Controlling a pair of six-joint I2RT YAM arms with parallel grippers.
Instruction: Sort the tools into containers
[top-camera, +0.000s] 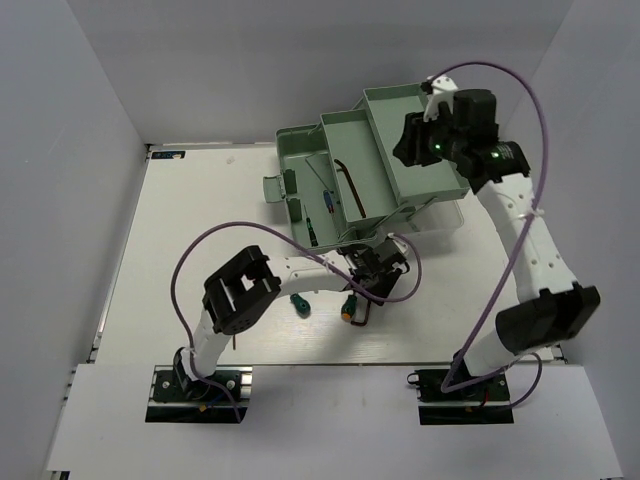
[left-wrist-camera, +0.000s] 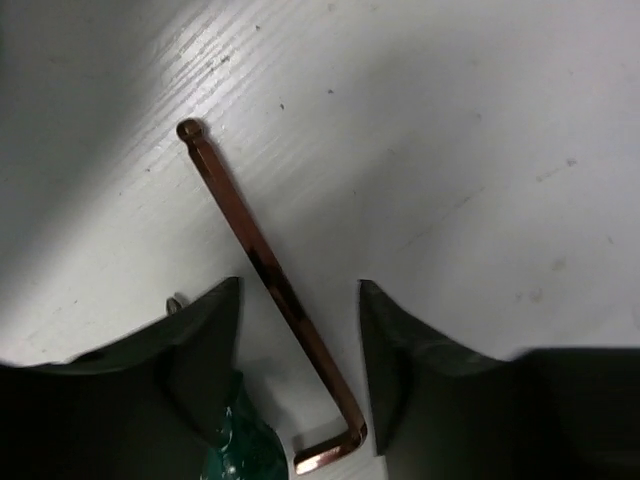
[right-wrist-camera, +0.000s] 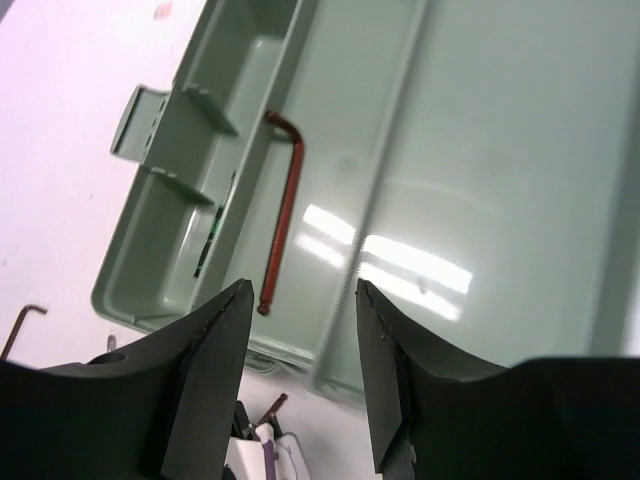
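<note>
A dark hex key (left-wrist-camera: 262, 270) lies flat on the white table between the fingers of my open left gripper (left-wrist-camera: 298, 290), touching neither. A stubby green-handled screwdriver (left-wrist-camera: 238, 445) lies by the left finger, and a second one (top-camera: 299, 305) lies further left. My left gripper (top-camera: 367, 288) is just in front of the toolbox. The right gripper (right-wrist-camera: 302, 288) hangs open and empty above the pale green trays (right-wrist-camera: 470, 150), over the right-hand tray (top-camera: 440, 178). Another hex key (right-wrist-camera: 283, 205) lies in the middle tray (top-camera: 372, 190). Thin screwdrivers (top-camera: 320, 215) lie in the toolbox base (top-camera: 296, 148).
A third hex key (right-wrist-camera: 20, 325) lies on the table left of the toolbox. The toolbox's clear lid (top-camera: 440, 218) juts out under the right tray. White walls (top-camera: 70, 150) enclose the table on three sides. The left arm's purple cable (top-camera: 215, 240) loops above the table.
</note>
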